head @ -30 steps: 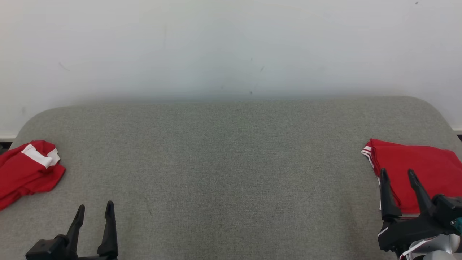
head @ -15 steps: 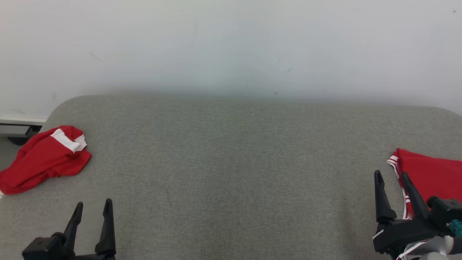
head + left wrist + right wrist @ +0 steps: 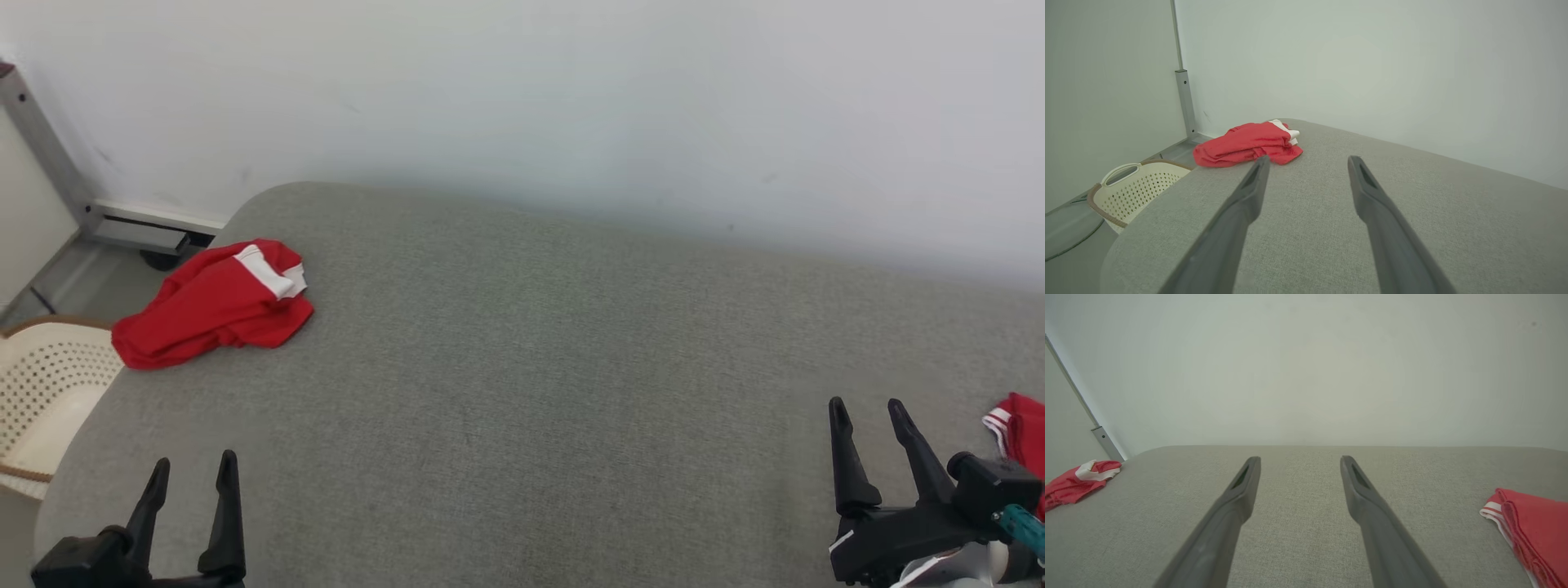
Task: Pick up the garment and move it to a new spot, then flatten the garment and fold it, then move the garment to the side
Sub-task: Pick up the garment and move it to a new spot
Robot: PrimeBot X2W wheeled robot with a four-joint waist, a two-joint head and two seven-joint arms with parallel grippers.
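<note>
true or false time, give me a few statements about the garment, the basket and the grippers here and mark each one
1. A crumpled red garment lies near the table's far left corner. True.
2. The left gripper holds that garment. False: it is open, empty and well short of it.
3. A pale basket stands on the floor by the table's left end. True.
4. The right gripper is shut. False: its fingers stand apart.
</note>
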